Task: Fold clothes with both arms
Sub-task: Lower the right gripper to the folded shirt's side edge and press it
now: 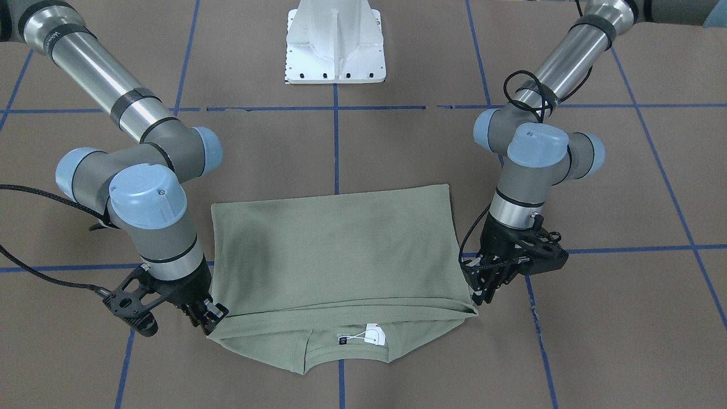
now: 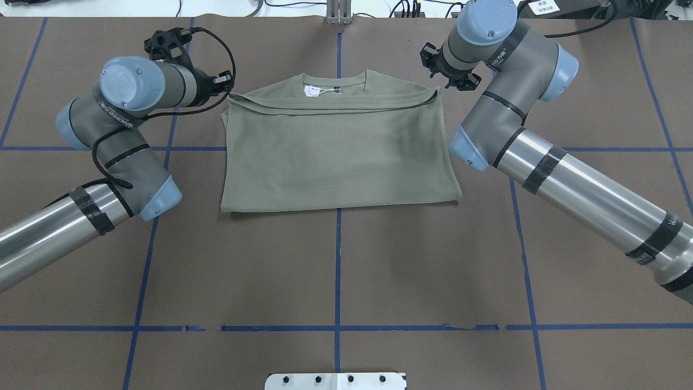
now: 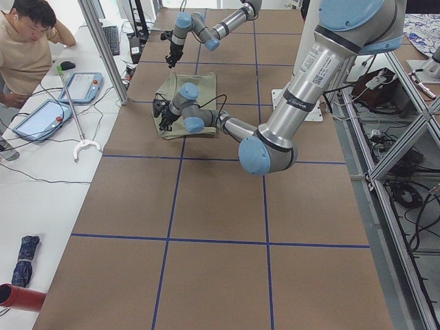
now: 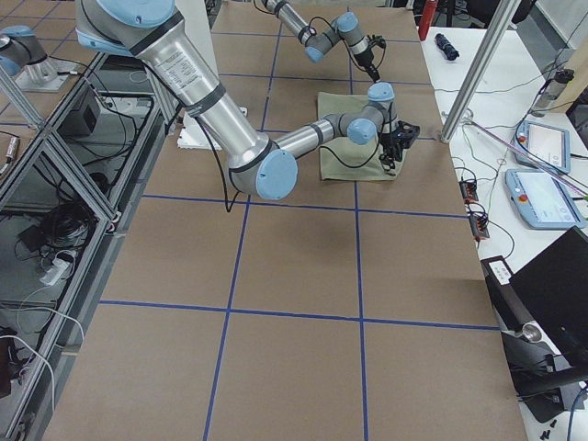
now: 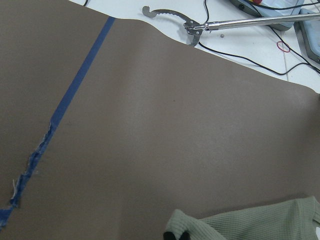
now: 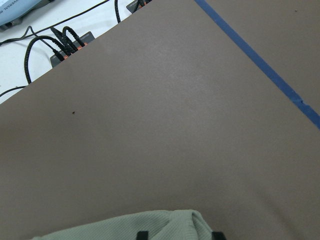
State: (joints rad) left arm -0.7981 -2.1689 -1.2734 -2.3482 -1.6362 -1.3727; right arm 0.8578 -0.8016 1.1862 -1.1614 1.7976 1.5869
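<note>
The sage-green shirt point(image 1: 341, 244) point(image 2: 335, 151) lies folded on the brown table, its lower half laid over toward the collar, where a white hang tag point(image 1: 375, 335) shows. My left gripper point(image 1: 483, 295) point(image 2: 230, 89) is opening just above the top layer's corner; its black tips have let go of the green knit point(image 5: 260, 225) in the left wrist view. At the opposite corner my right gripper point(image 1: 211, 317) point(image 2: 436, 89) has its fingertips point(image 6: 142, 234) apart, with the cloth corner point(image 6: 125, 227) between them.
The white pedestal base point(image 1: 336, 45) stands behind the shirt. Blue tape lines point(image 2: 338, 249) cross the table. Past the far edge lie a grabber tool point(image 5: 225, 22) and cables point(image 6: 55, 42). A person point(image 3: 27, 48) sits at the side table with tablets point(image 3: 82, 86).
</note>
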